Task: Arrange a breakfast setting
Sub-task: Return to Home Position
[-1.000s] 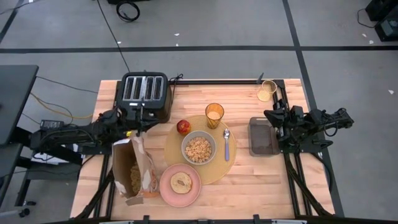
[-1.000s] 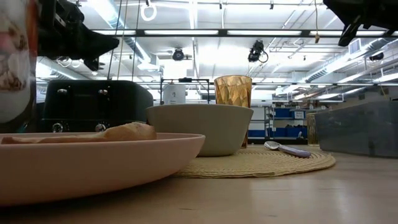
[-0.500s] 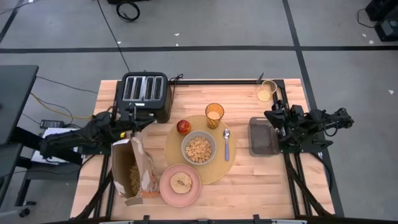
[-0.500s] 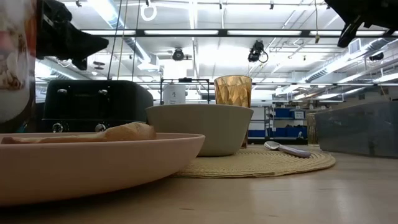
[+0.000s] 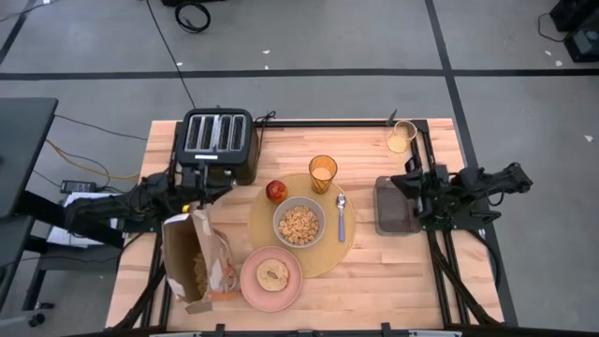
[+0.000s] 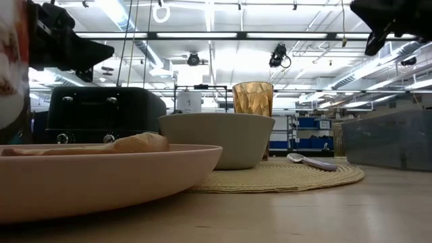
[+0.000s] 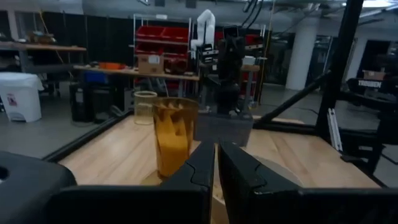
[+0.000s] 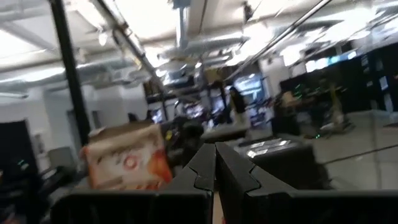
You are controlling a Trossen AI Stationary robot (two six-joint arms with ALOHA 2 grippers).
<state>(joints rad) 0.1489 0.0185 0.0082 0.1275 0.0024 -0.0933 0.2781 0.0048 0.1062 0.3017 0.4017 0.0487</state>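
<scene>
Left hand (image 5: 202,182), shut and empty, has drawn back leftward between toaster (image 5: 217,140) and cereal bag (image 5: 194,264). Right hand (image 5: 397,183), also shut and empty, has edged over the grey tray (image 5: 396,211). On the placemat (image 5: 332,253), bowl (image 5: 299,224), spoon (image 5: 341,217), tumbler (image 5: 323,172) and apple (image 5: 276,191) are unmoved.

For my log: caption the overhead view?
Bowl, spoon, tumbler, apple on placemat; toast plate at edge; left gripper, right gripper aside.

We see the left tool (image 5: 213,184) drawn back a little toward the left edge of the bench (image 5: 402,281). The right tool (image 5: 398,183) has eased slightly out over the grey tray (image 5: 397,213). The cereal bag (image 5: 195,262) sits a touch further left.
</scene>
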